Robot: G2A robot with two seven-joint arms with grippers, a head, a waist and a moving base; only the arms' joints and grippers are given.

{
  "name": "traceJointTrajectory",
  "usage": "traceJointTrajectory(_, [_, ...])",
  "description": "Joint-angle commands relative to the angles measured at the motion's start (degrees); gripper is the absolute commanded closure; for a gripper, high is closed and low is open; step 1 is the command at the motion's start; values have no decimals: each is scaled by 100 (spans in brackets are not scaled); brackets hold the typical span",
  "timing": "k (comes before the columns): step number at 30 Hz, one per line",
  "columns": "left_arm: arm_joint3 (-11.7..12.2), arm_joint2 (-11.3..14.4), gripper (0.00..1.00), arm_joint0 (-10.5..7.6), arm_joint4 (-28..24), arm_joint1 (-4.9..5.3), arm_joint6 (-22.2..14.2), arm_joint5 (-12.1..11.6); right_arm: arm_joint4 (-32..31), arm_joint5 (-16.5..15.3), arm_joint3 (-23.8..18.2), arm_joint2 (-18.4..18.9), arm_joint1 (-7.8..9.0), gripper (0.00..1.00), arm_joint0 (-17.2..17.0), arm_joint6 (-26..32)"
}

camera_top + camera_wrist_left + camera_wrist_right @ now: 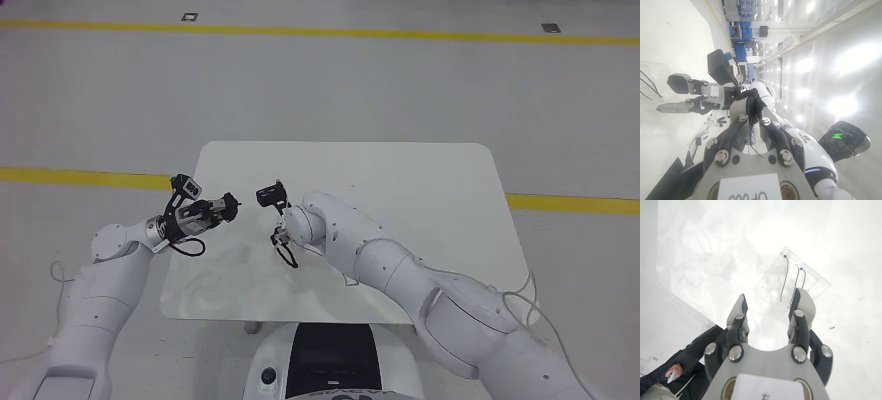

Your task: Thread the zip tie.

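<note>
We found the left gripper (753,97) held in the air over the left half of the table (420,200). Its fingers were pressed together on a thin black zip tie (757,151), whose strap ran back between them toward the wrist. Just to the right of it, also above the table, the right gripper (770,294) hung with its fingers spread wide and nothing between them. The left gripper pointed sideways toward the right one, which pointed mostly down at the table, the two near but not touching. On the table below the right gripper lay a clear tray (811,270). It held three more black zip ties (785,275) lying side by side.
</note>
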Motion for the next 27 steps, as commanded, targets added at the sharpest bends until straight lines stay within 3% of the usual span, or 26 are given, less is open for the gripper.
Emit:
traceJointTrajectory(1, [0,0,100,0,0,0,0,0,-2,-22,99,5,-40,100,4,-35])
traceJointTrajectory(16, [0,0,100,0,0,0,0,0,-259,37,723,-120,-405,100,64,-84])
traceJointTrajectory(27, [0,0,100,0,0,0,0,0,-373,-209,1077,-145,-618,100,148,166])
